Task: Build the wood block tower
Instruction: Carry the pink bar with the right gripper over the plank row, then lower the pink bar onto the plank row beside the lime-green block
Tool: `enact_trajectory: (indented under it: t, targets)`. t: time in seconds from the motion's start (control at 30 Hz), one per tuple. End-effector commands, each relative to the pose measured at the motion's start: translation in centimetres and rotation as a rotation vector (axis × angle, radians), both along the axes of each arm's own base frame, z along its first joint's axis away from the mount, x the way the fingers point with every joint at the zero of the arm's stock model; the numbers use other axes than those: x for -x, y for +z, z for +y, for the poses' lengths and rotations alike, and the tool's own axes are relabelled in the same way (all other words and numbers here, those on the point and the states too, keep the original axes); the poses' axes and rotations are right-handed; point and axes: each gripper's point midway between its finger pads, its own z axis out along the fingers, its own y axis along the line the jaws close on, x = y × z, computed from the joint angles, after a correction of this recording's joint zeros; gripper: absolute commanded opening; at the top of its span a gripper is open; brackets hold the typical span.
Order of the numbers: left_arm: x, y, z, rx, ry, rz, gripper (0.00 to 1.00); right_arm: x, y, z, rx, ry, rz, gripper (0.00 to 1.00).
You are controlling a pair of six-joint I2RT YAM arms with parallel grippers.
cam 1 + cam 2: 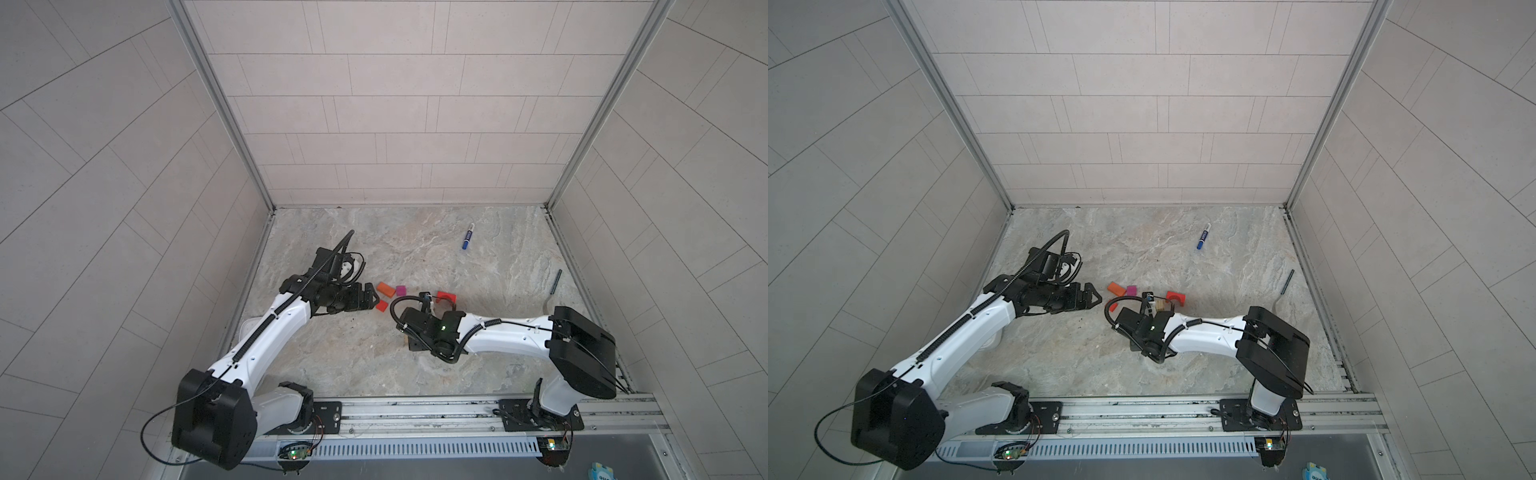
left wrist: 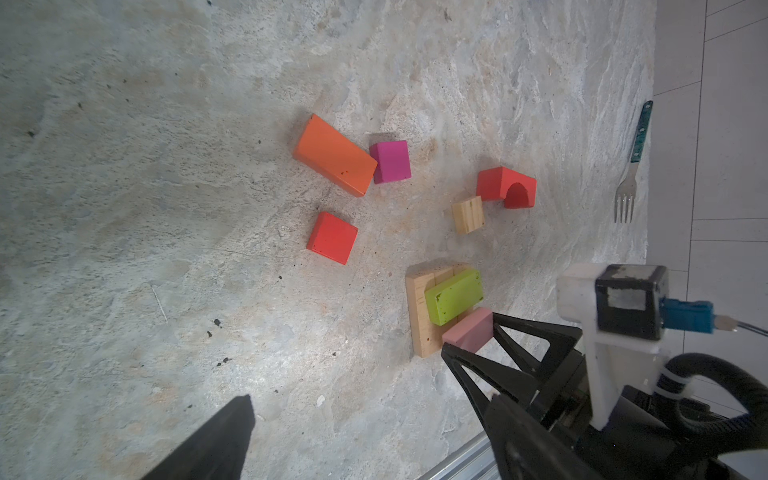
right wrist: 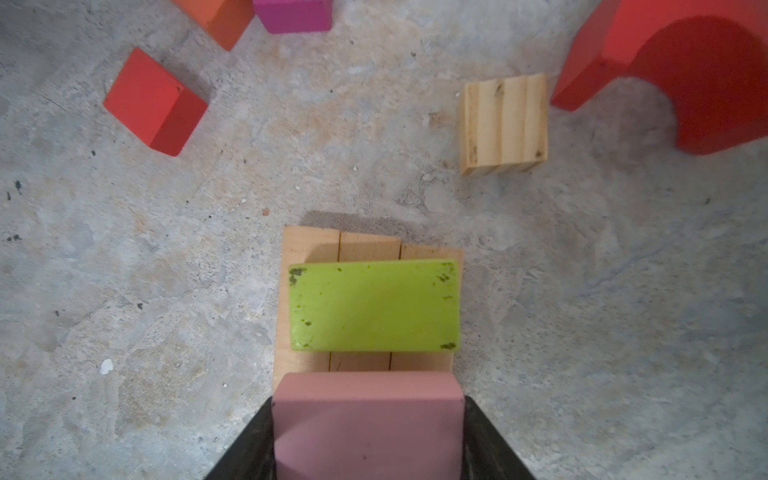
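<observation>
Tan planks (image 3: 368, 249) three; bricks (image 3: 374, 305) three; cubes (image 3: 145, 95) three; red arch (image 3: 706, 62) one.

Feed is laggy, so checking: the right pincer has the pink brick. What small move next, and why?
Probably line up the right pincer and lower the pink brick onto the bare planks beside the lime-green brick: it lies flat across the tan planks, and a brick's width of bare plank shows beside it.

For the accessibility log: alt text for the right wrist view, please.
The right tool grips a pink brick beside a lime-green brick lying across three tan planks. A red cube, tan block and red arch lie loose nearby.
</observation>
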Motion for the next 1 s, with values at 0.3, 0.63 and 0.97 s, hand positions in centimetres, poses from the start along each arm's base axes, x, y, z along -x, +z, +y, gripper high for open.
enact_trajectory:
  t: [0.3,0.63,0.97]
  targets:
    - [0.08,-0.08,0.17,0.003,0.006,-0.003,0.94,-0.37,-0.17,0.05,0.023,-0.028,-0.013,0.49]
    - [0.11,-0.09,0.14,0.004,0.005,-0.002,0.94,-0.53,-0.21,0.22,0.033,-0.023,-0.013,0.50]
    - [0.09,-0.05,0.15,0.004,0.005,-0.003,0.94,-0.66,-0.39,0.14,0.055,-0.022,-0.011,0.50]
